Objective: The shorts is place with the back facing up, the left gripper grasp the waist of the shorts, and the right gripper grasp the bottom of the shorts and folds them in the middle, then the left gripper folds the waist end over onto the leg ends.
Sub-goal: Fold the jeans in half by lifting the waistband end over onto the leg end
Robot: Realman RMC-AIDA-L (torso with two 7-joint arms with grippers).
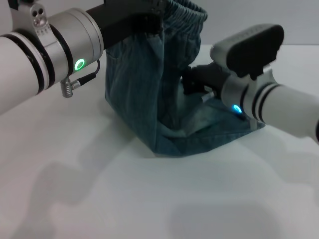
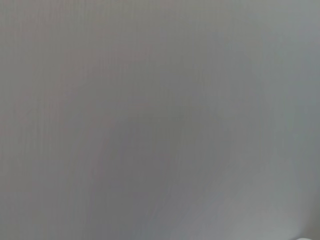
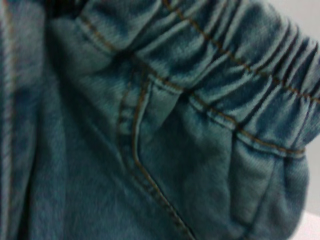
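The blue denim shorts [image 1: 142, 99] hang lifted at the far middle of the table, their lower end resting on it. My left gripper [image 1: 152, 20], on the green-lit arm, is shut on the gathered waist [image 1: 187, 12] and holds it up high. The bottom of the shorts [image 1: 209, 142] lies flat on the table below. My right gripper [image 1: 192, 82], on the blue-lit arm, is against the hanging fabric at mid-height on the right side. The right wrist view is filled by the waist [image 3: 225, 50] and a curved pocket seam of the shorts [image 3: 175, 165]. The left wrist view shows only a plain pale surface.
The white table [image 1: 149, 199] spreads in front of the shorts, with shadows of both arms on it. Nothing else stands on it in view.
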